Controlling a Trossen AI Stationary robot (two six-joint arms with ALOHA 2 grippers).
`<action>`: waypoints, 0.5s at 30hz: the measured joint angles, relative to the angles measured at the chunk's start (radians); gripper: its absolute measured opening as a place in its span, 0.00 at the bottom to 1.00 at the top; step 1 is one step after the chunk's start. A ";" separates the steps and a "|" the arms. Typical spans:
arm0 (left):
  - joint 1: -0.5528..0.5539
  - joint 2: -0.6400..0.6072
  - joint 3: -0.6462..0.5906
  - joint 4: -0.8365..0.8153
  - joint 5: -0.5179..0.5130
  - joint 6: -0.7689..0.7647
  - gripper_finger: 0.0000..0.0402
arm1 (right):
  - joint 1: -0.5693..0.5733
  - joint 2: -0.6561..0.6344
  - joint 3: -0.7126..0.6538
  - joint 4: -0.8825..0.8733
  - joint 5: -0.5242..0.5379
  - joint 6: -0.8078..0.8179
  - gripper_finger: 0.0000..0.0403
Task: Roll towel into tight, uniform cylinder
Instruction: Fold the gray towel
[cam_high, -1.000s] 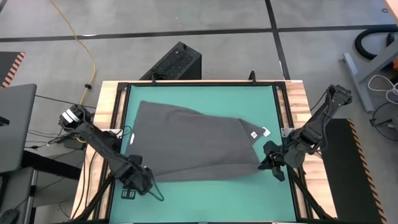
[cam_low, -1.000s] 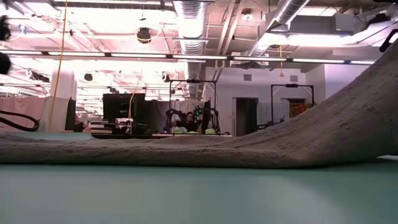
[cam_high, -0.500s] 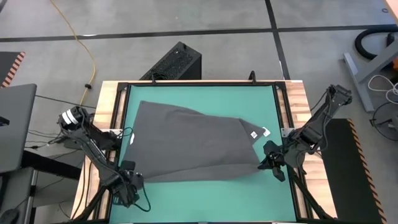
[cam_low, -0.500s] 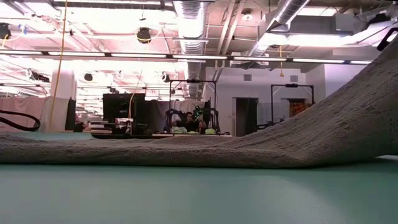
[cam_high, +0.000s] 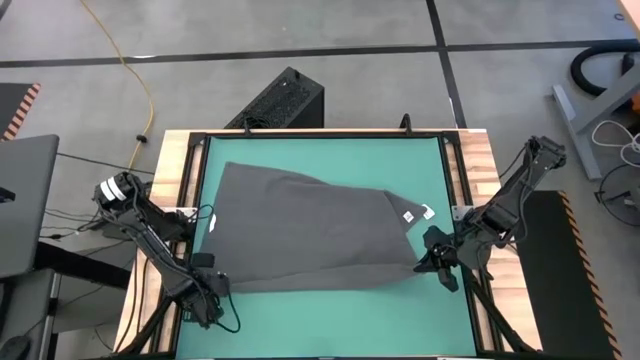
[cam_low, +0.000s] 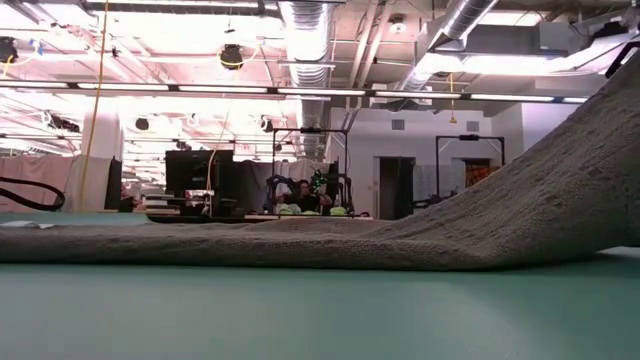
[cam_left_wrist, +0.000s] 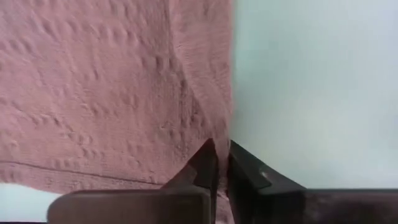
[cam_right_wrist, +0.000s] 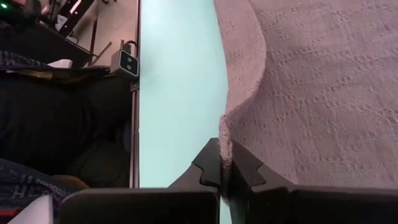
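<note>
From above, the towel (cam_high: 315, 230) lay spread flat and unrolled on the green table (cam_high: 330, 150), its long axis running from the left arm's side across to the right arm's side, slightly skewed, with the small white tag (cam_high: 418, 213) at the right-hand end. The left gripper (cam_high: 208, 298) sat at the towel's near left corner, and the right gripper (cam_high: 432, 262) at its near right corner.

At table height, the cloth (cam_low: 300, 245) lay low across the mat and climbed steeply at one side, where that corner was lifted.

Past the left wrist, the dark fingers (cam_left_wrist: 205, 167) were pressed close together, pinching the towel's edge (cam_left_wrist: 124, 93) right at its border with the bare mat.

Past the right wrist, the fingers (cam_right_wrist: 211, 165) were likewise clamped on a raised fold of the towel's edge (cam_right_wrist: 311, 93).
</note>
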 joint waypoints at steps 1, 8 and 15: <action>0.003 -0.008 0.011 -0.016 -0.008 0.015 0.02 | 0.000 0.000 0.000 0.004 0.000 0.000 0.06; 0.032 -0.168 0.140 -0.287 -0.203 0.043 0.00 | 0.037 -0.022 0.001 0.092 -0.031 -0.068 0.06; 0.082 -0.401 0.292 -0.394 -0.601 0.070 0.00 | 0.090 -0.072 0.069 0.286 0.000 -0.475 0.06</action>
